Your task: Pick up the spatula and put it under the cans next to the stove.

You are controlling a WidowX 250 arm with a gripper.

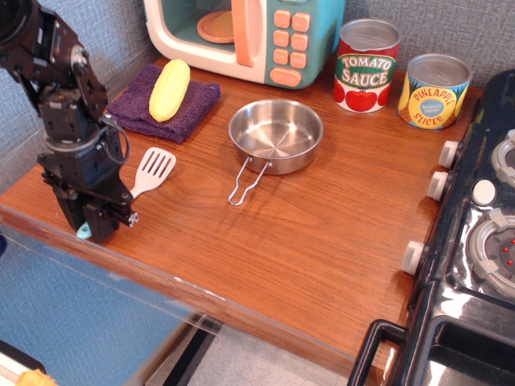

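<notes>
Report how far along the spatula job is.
Done: nothing delivered yet. In hand: the black gripper sits over the light blue handle of the white slotted spatula; grip unclear. Left: lift it and carry it to the bare wood in front of the red tomato sauce can and yellow pineapple can beside the black stove.

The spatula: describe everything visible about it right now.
The spatula is a small toy that looks like plastic, with a white slotted head, a white neck and a light blue handle. It sits near the table's front left corner, head pointing toward the purple cloth. The gripper covers most of the handle; only its blue tip shows beside the fingers. Whether the jaws have closed on it cannot be told. Nothing else touches it.
</notes>
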